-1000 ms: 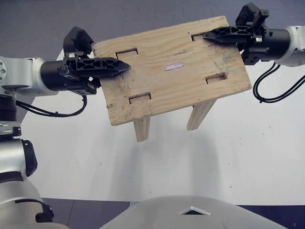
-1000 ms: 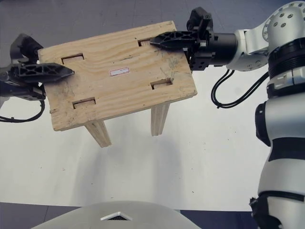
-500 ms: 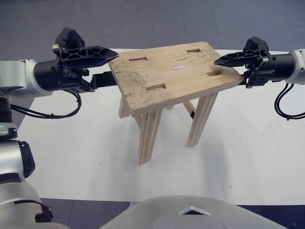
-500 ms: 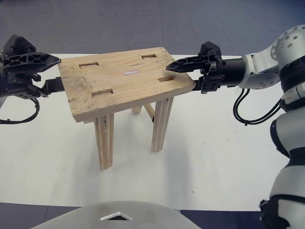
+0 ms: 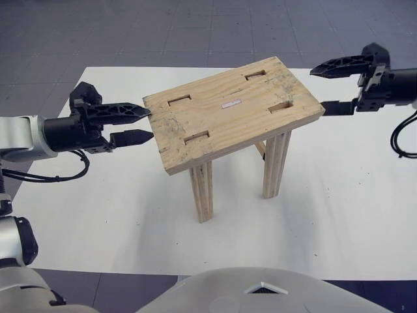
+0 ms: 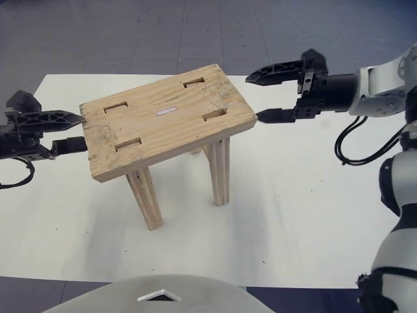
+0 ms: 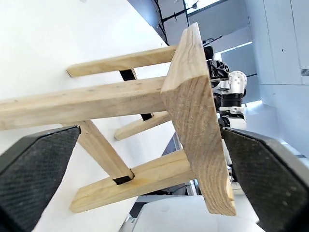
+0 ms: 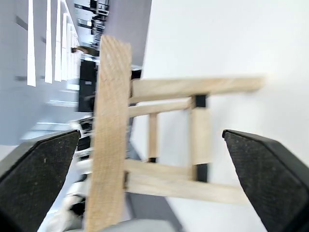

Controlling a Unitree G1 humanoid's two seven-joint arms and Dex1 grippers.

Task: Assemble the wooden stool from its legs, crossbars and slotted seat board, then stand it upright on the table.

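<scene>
Stool [image 5: 232, 120] upright, fully assembled

Pale grained wooden stool [image 5: 241, 120], white table [image 5: 339, 195], black fingers [image 5: 120, 111]

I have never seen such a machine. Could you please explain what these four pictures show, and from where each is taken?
It is a humanoid robot with two arms, each ending in a two-finger gripper. The two wide pictures come from cameras in its head, looking down on a white table. A wooden stool stands upright there. The left gripper and right gripper are beside the seat's two ends, both open, holding nothing. The other two pictures come from wrist cameras: the dark shapes at their edges are that gripper's fingers, and the stool appears sideways between them.
</scene>
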